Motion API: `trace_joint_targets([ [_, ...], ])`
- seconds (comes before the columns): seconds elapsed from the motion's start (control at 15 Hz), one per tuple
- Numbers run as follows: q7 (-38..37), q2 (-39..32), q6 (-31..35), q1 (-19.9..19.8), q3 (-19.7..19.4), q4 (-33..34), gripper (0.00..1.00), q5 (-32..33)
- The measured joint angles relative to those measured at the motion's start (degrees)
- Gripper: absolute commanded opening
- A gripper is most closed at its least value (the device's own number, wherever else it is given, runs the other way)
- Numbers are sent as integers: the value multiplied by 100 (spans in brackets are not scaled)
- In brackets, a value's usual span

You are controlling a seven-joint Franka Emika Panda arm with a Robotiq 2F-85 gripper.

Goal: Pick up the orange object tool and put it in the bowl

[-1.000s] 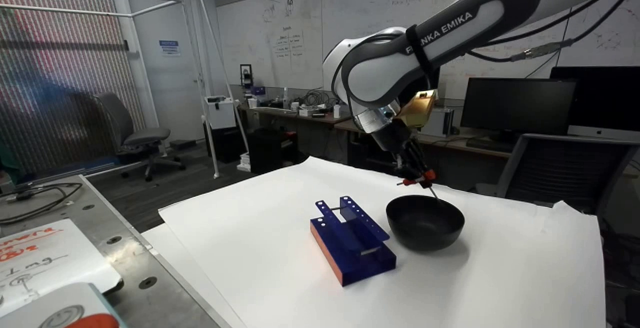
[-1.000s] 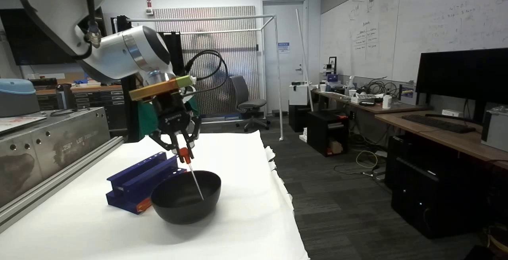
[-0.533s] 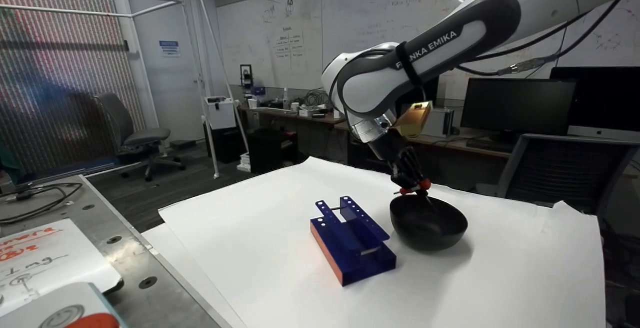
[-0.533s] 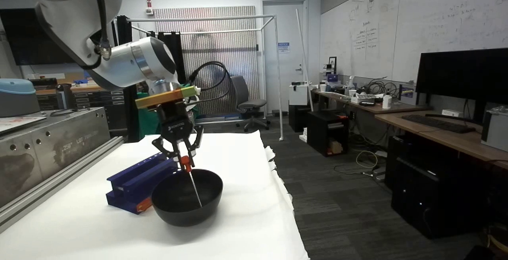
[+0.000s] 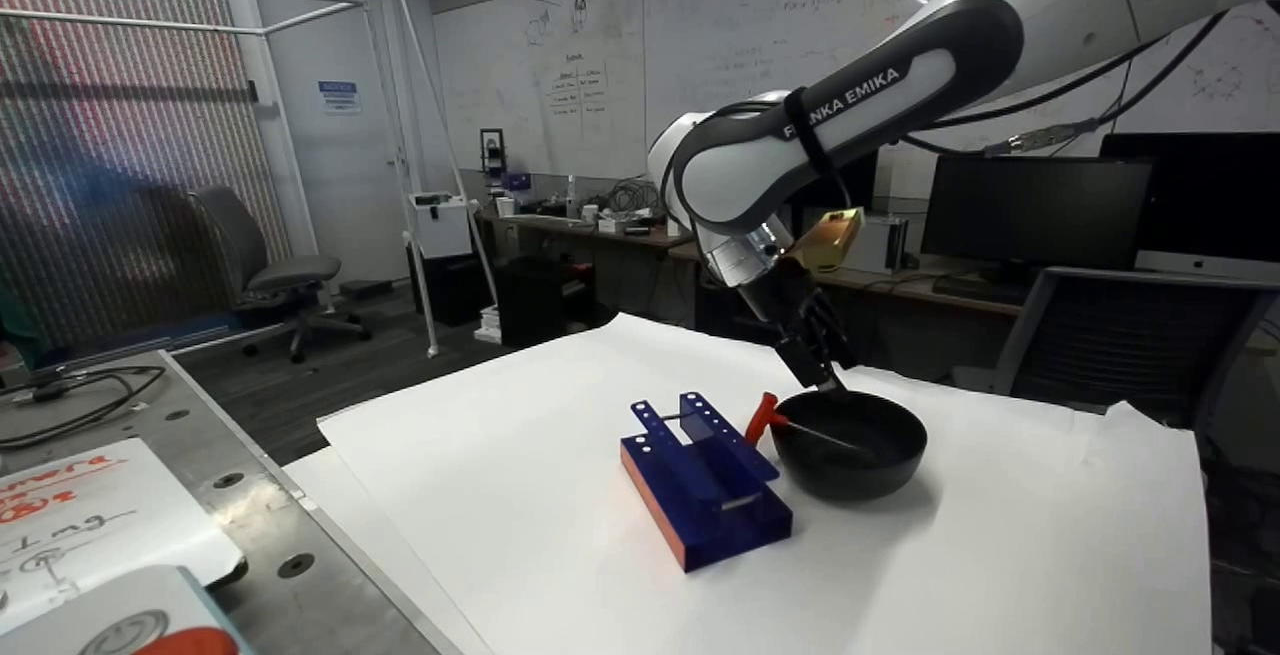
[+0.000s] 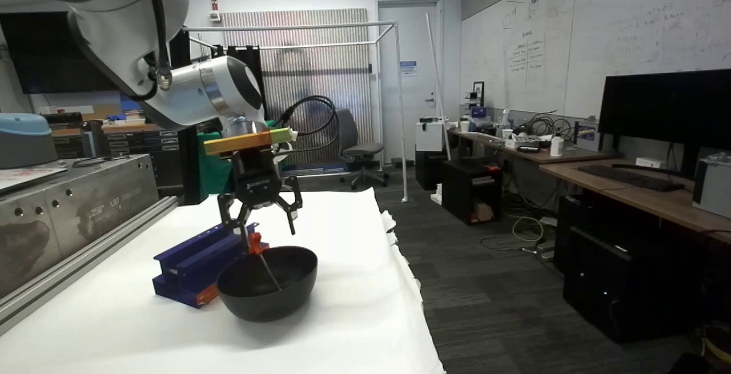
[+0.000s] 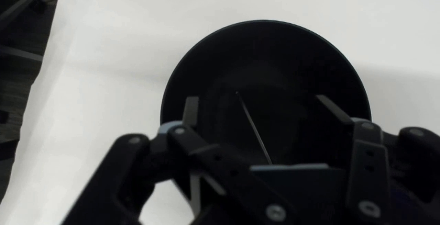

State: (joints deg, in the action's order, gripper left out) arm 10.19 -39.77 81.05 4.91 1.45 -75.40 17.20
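The orange object tool (image 5: 765,417) leans across the rim of the black bowl (image 5: 850,475). Its handle pokes out over the side facing the blue rack, and its thin shaft slants down inside. In the wrist view that shaft (image 7: 254,128) crosses the dark interior of the bowl (image 7: 264,43), while the handle is hidden behind the hand. My gripper (image 6: 269,240) stands open just above the bowl, fingers spread wide. One fingertip is close to the tool's handle (image 6: 255,242) in an exterior view; whether they touch I cannot tell. Nothing is gripped.
A blue slotted rack (image 5: 700,505) with an orange side stands close beside the bowl on the white-covered table (image 5: 530,475). A metal bench (image 5: 280,535) borders the table. Beyond the far edge are desks with monitors and a chair (image 5: 1130,345).
My gripper came down toward the bowl, then opened and let go of the tool. The tool's handle has dropped over toward the blue rack. The bowl, briefly tilted, sits level again.
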Motion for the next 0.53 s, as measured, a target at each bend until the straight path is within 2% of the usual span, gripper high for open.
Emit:
trace_joint_targets([
  [0.27,370,40,-1,-183,34,25,100,-150],
  [0.53,697,279,374,-419,97,-18,100,-509],
])
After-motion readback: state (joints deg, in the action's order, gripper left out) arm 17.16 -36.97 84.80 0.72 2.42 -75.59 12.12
